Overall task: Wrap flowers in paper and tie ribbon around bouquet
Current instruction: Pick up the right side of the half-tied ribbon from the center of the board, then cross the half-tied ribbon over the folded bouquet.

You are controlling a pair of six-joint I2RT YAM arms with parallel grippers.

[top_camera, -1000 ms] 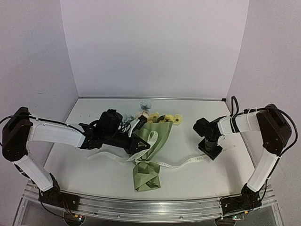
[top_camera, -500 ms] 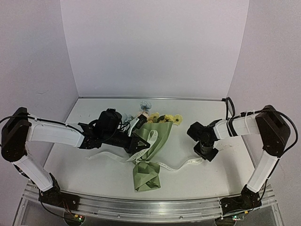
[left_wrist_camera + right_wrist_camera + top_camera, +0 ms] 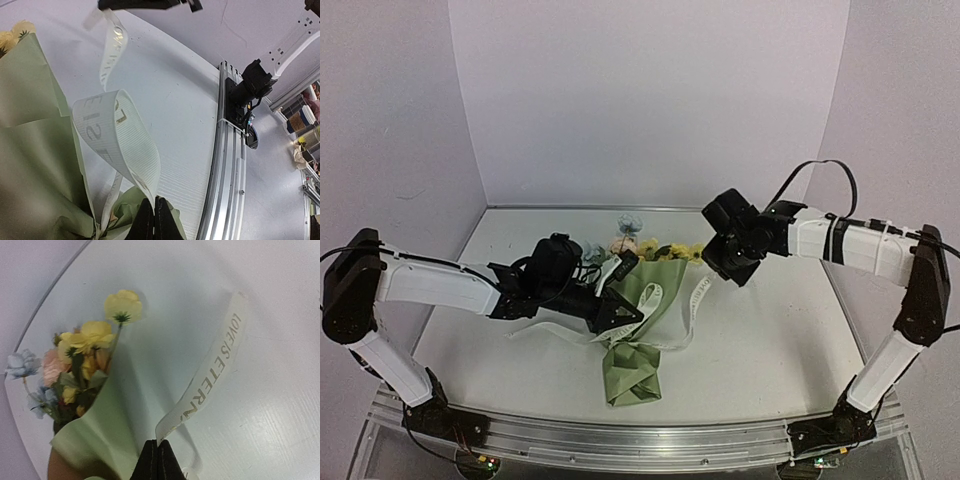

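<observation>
The bouquet lies mid-worktop, its flowers toward the back wall. The left jaws are clenched on the ribbon at the paper's narrow waist. The right jaws, up beside the yellow blooms, pinch the ribbon's other end.

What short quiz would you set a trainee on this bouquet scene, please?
1. True or false: the right gripper is open.
2. What does the left gripper pinch? A) the ribbon B) a bare stem C) nothing
3. Fill in: the paper around the flowers is ____ in colour.

Key: 1 false, it is shut on the ribbon's other end. 2 A. 3 olive green.
</observation>
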